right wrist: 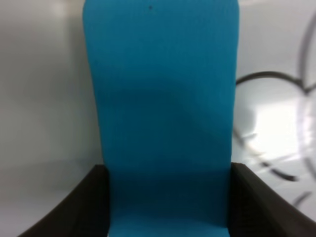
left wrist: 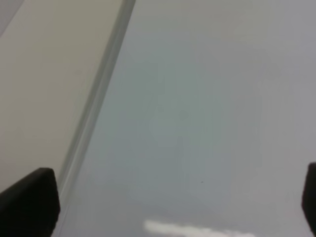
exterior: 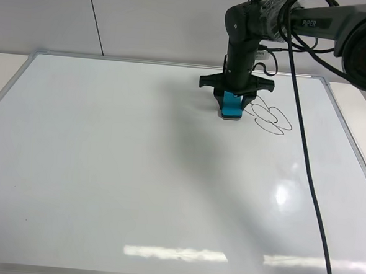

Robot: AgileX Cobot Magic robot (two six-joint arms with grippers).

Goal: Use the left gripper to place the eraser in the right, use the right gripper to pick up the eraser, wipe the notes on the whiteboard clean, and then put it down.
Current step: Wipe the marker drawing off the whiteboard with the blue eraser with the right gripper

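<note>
The teal eraser (exterior: 232, 106) rests on the whiteboard (exterior: 137, 171) at the back right, just left of the notes (exterior: 270, 117), a black looping scribble. My right gripper (exterior: 233, 100) points down over the eraser, with a finger against each long side. In the right wrist view the eraser (right wrist: 160, 113) fills the gap between the dark fingers (right wrist: 84, 207), and parts of the notes (right wrist: 276, 148) show beside it. My left gripper (left wrist: 177, 202) is open and empty above bare whiteboard (left wrist: 207, 98). It is out of the exterior view.
The board's silver frame (exterior: 348, 131) runs close behind and to the right of the notes. A black cable (exterior: 306, 157) hangs from the right arm across the board's right side. Beige table (left wrist: 44, 74) lies beyond the frame (left wrist: 98, 89) near the left gripper.
</note>
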